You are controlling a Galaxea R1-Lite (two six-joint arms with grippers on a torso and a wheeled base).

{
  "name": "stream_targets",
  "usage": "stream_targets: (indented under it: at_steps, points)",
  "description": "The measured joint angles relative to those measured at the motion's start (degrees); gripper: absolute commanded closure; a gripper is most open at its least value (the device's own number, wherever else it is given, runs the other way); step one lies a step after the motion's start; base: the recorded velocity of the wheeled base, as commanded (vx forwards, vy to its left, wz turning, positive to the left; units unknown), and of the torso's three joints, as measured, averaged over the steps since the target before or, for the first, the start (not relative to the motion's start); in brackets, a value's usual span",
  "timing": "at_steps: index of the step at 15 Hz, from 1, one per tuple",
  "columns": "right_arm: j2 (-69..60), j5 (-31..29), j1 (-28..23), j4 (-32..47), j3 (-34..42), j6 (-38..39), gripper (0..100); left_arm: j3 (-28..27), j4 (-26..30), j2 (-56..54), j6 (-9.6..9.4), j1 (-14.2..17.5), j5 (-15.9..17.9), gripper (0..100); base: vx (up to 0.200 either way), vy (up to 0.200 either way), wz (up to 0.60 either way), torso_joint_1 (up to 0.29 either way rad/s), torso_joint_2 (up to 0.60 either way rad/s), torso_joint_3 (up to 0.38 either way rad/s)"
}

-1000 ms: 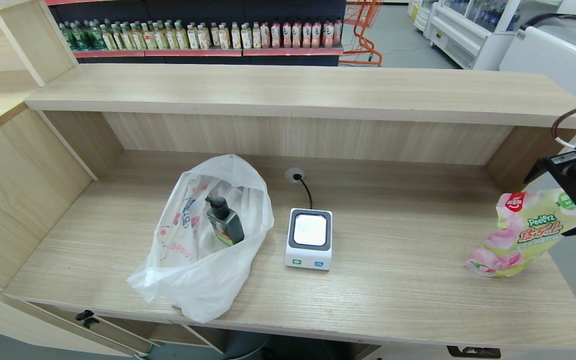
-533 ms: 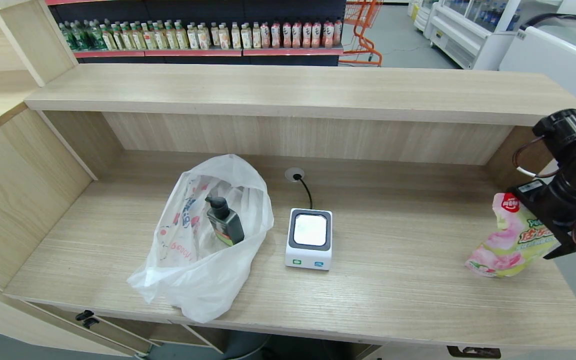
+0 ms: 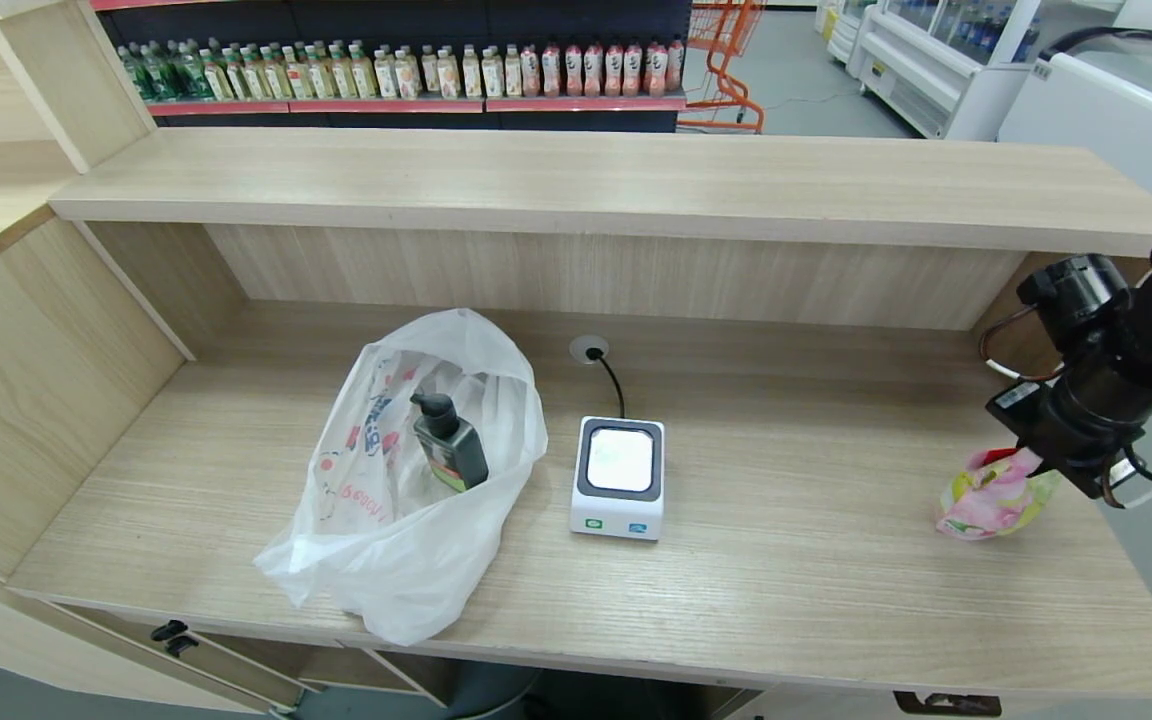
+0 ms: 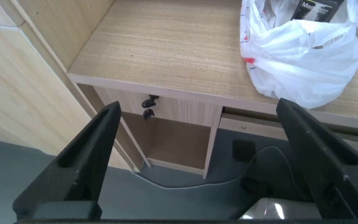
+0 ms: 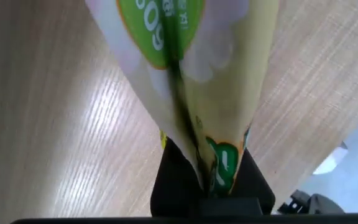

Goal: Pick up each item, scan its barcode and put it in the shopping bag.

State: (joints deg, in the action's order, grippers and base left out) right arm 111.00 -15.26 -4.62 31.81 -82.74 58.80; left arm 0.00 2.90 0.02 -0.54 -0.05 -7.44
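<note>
A pink and green snack pouch [image 3: 994, 495] rests on the right end of the counter, and my right gripper [image 3: 1041, 462] is shut on its top edge. In the right wrist view the pouch [image 5: 191, 74] is pinched between the two dark fingers [image 5: 176, 177]. The white shopping bag [image 3: 406, 480] stands open at the left of the counter with a dark pump bottle [image 3: 448, 442] inside. The white barcode scanner [image 3: 619, 476] sits mid-counter, its window lit. My left gripper [image 4: 197, 155] is open, hovering off the counter's front left edge, near the bag [image 4: 303, 56].
A raised wooden ledge [image 3: 596, 185] runs along the back of the counter, and a wooden side wall closes the left end. The scanner's black cable [image 3: 611, 380] runs to a hole in the counter. Bare counter [image 3: 796, 480] lies between scanner and pouch.
My right arm has swung inward and turned; the pouch, only now gripped, has rotated from face-on to edge-on and still rests on the counter.
</note>
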Motion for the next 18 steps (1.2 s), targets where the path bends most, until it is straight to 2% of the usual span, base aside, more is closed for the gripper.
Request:
stream_targets:
  at_steps: [2, 3, 5, 8, 10, 11, 12, 15, 18]
  points:
    - [-1.43, 1.48, 0.27, -3.69, 0.35, -8.19, 100, 0.0, 0.0, 0.0, 0.0, 0.05, 0.0, 0, 0.0, 0.0, 0.0, 0.0, 0.0, 0.0]
    - [-3.41, 5.47, 0.46, -6.28, 1.16, -14.08, 100, 0.0, -0.01, 0.0, 0.0, 0.05, 0.0, 0, 0.0, 0.0, 0.0, 0.0, 0.0, 0.0]
    - [-9.07, 22.5, 0.09, -11.28, 4.55, -29.35, 100, 0.0, -0.01, 0.0, 0.0, 0.0, -0.02, 0, 0.0, 0.0, 0.0, 0.0, 0.0, 0.0]
    - [-18.55, 57.43, -3.51, -14.52, 12.26, -55.76, 100, 0.0, -0.01, 0.0, 0.0, 0.02, 0.0, 0, 0.0, 0.0, 0.0, 0.0, 0.0, 0.0]
    - [-23.1, 73.67, -4.66, -15.23, 16.48, -65.93, 100, 0.0, 0.0, 0.0, 0.0, 0.05, 0.0, 0, 0.0, 0.0, 0.0, 0.0, 0.0, 0.0]
    - [-24.87, 78.68, -3.61, -15.41, 17.69, -67.22, 100, 0.0, 0.0, 0.0, 0.0, 0.05, 0.0, 0, 0.0, 0.0, 0.0, 0.0, 0.0, 0.0]
    - [-26.21, 81.25, -1.55, -15.56, 18.27, -66.94, 100, 0.0, -0.01, 0.0, 0.0, 0.05, 0.0, 0, 0.0, 0.0, 0.0, 0.0, 0.0, 0.0]
    - [-29.72, 83.44, 6.13, -17.12, 18.8, -54.64, 100, 0.0, -0.01, 0.0, 0.0, 0.0, 0.0, 0, 0.0, 0.0, 0.0, 0.0, 0.0, 0.0]
    - [-31.98, 86.31, 9.94, -19.38, 20.7, -54.37, 100, 0.0, -0.01, 0.0, 0.0, 0.02, -0.02, 0, 0.0, 0.0, 0.0, 0.0, 0.0, 0.0]
